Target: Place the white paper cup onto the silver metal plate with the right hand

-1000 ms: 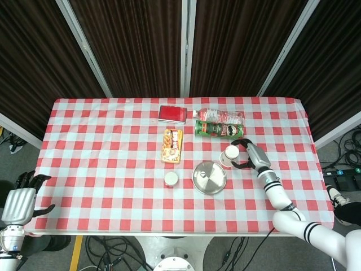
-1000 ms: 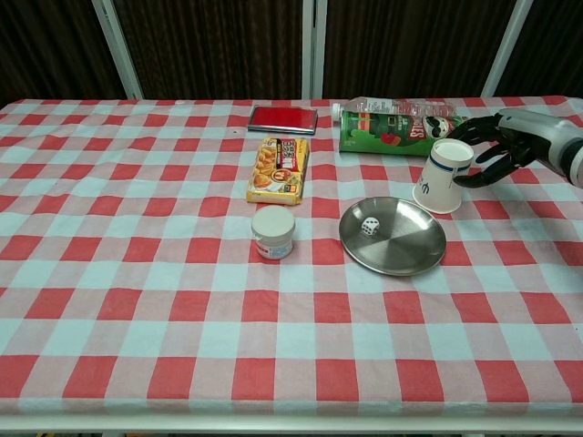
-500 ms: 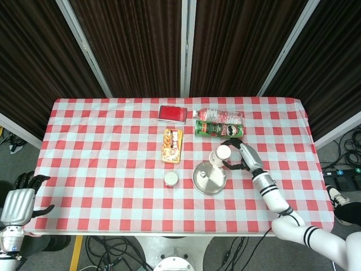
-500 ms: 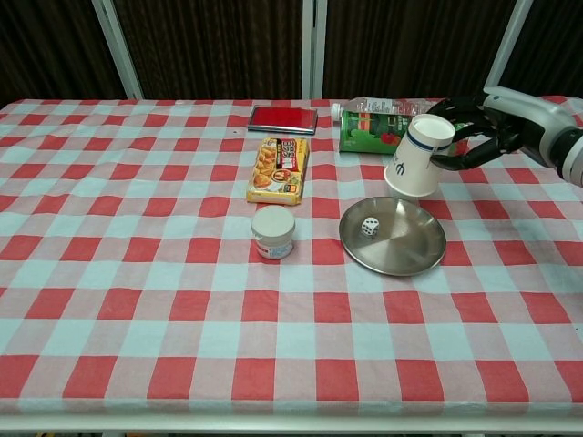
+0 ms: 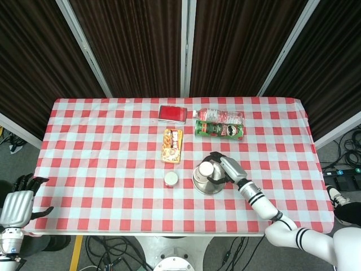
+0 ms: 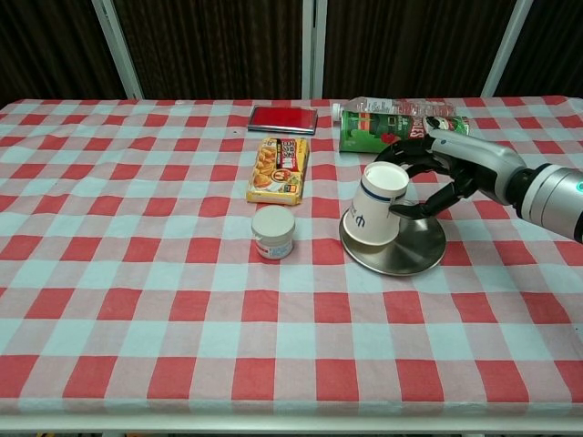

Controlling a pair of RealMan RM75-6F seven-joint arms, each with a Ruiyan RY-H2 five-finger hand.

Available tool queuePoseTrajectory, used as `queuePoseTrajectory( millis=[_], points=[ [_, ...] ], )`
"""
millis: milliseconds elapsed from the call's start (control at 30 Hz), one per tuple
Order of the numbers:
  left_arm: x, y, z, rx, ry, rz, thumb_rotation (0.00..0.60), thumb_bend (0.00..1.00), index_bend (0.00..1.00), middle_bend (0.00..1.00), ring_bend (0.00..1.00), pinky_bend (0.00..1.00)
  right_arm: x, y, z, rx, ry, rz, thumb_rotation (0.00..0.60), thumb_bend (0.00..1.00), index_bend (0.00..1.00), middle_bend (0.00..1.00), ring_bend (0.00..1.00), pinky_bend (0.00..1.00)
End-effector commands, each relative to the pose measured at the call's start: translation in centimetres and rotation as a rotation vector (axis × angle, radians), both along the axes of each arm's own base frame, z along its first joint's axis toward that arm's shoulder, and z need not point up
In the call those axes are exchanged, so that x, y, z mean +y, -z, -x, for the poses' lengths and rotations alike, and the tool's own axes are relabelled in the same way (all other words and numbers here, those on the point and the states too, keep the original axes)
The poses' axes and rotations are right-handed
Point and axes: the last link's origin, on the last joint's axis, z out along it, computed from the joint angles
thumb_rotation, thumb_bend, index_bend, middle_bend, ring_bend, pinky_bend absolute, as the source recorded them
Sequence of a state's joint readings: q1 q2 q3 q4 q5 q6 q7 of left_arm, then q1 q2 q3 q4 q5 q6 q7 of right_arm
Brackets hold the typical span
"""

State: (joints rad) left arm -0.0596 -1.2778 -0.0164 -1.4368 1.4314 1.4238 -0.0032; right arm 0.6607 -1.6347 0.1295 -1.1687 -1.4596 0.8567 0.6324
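The white paper cup (image 6: 375, 216) (image 5: 206, 169) is upside down and tilted, over the left part of the silver metal plate (image 6: 407, 255) (image 5: 209, 184). My right hand (image 6: 430, 179) (image 5: 223, 169) holds it from the right, fingers wrapped round its upper part. I cannot tell whether the cup's wide rim touches the plate. It hides the small die that lay on the plate. My left hand (image 5: 19, 203) hangs open off the table's near left corner, seen only in the head view.
A small white jar (image 6: 273, 232) stands left of the plate. A yellow snack pack (image 6: 279, 169), a red box (image 6: 282, 118), a green chips can (image 6: 383, 137) and a clear bottle (image 6: 401, 107) lie further back.
My right hand carried the cup from right of the plate, lifted it, swung left and lowered it over the plate's left part. The left hand stayed still.
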Motion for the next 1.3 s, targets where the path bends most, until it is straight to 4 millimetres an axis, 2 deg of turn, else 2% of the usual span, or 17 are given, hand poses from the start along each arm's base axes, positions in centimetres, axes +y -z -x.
queuePoseTrajectory(
  millis=[33,267,467,700,867,1000,1233,1300],
  points=[
    [0.1,0.0,0.0,-0.001,0.002,0.0,0.6,0.1,0.25,0.23,0.1,0.09,0.0,0.0,0.2,0.006,0.004,-0.001,0.6,0.27,0.49,0.31,0.11,0.15],
    [0.1,0.1,-0.1,-0.002,0.003,-0.004,0.6,0.1,0.25,0.23,0.1,0.09,0.5,0.5,0.4,0.022,-0.007,-0.021,0.6,0.27,0.49,0.31,0.11,0.14],
    [0.1,0.1,0.0,-0.002,0.002,-0.002,0.6,0.1,0.25,0.23,0.1,0.09,1.5,-0.4,0.8,0.018,-0.033,-0.022,0.6,0.27,0.5,0.31,0.11,0.14],
    [0.0,0.1,0.0,-0.002,-0.003,-0.006,0.6,0.1,0.25,0.23,0.1,0.09,-0.7,-0.5,1.6,0.051,0.015,0.036,0.6,0.28,0.5,0.31,0.11,0.13],
    [-0.1,0.1,0.1,0.0,-0.008,-0.005,0.6,0.1,0.25,0.23,0.1,0.09,0.6,0.0,1.1,0.047,-0.035,-0.018,0.6,0.28,0.5,0.31,0.11,0.13],
    [-0.1,0.1,0.1,-0.001,-0.004,-0.007,0.6,0.1,0.25,0.23,0.1,0.09,1.8,-0.3,1.3,0.033,-0.067,-0.054,0.6,0.28,0.5,0.31,0.11,0.13],
    [-0.1,0.1,0.1,-0.001,-0.005,-0.006,0.6,0.1,0.25,0.23,0.1,0.09,-0.6,-0.3,1.9,0.036,0.007,0.025,0.6,0.28,0.5,0.31,0.11,0.13],
    [-0.1,0.1,0.1,0.0,-0.007,-0.006,0.6,0.1,0.25,0.23,0.1,0.09,-0.4,0.0,1.6,0.023,0.003,0.015,0.6,0.28,0.5,0.31,0.11,0.13]
  ],
)
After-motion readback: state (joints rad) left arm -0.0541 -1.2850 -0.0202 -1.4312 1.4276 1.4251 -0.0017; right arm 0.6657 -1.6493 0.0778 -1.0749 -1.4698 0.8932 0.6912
